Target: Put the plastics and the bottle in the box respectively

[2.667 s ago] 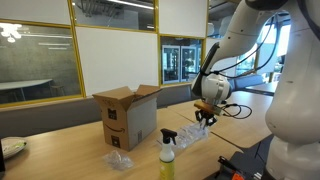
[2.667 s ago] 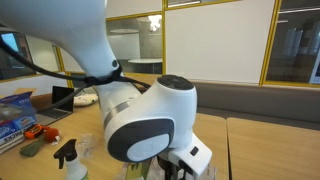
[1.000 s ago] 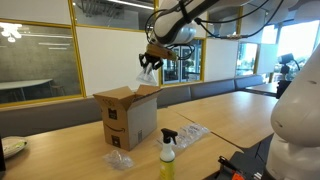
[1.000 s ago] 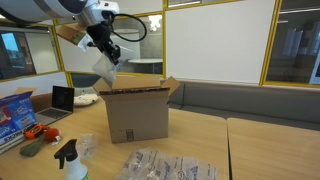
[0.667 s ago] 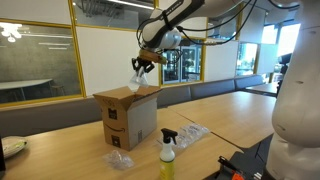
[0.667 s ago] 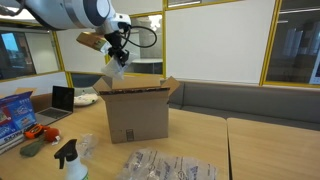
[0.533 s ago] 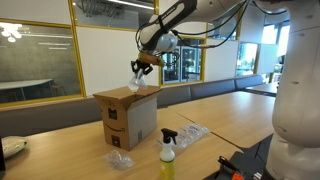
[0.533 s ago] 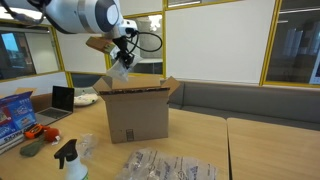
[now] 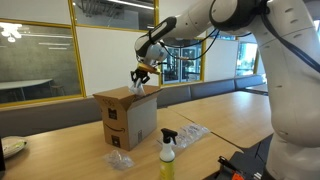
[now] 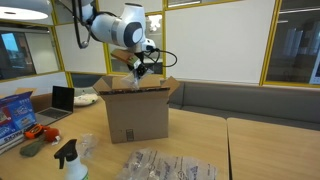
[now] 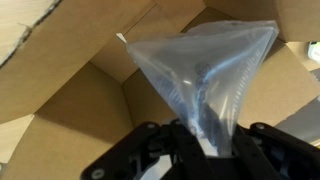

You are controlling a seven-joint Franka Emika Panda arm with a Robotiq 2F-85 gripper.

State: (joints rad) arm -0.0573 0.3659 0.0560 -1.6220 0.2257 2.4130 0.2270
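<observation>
The claw (image 9: 141, 72) was clamped on a clear plastic wrapper (image 9: 141, 86), held just above the open top of the box (image 9: 128, 122) in both exterior views; in the wrist view the wrapper was seen pinched at its narrow end, with the brown inside of the box behind it; the box was stood on the bench (image 9: 60, 150); a yellow-green spray bottle (image 9: 167, 150) was stood near the box, on its near right; a second wrapper (image 9: 189, 133) was laid flat on the bench, just right of the bottle.
</observation>
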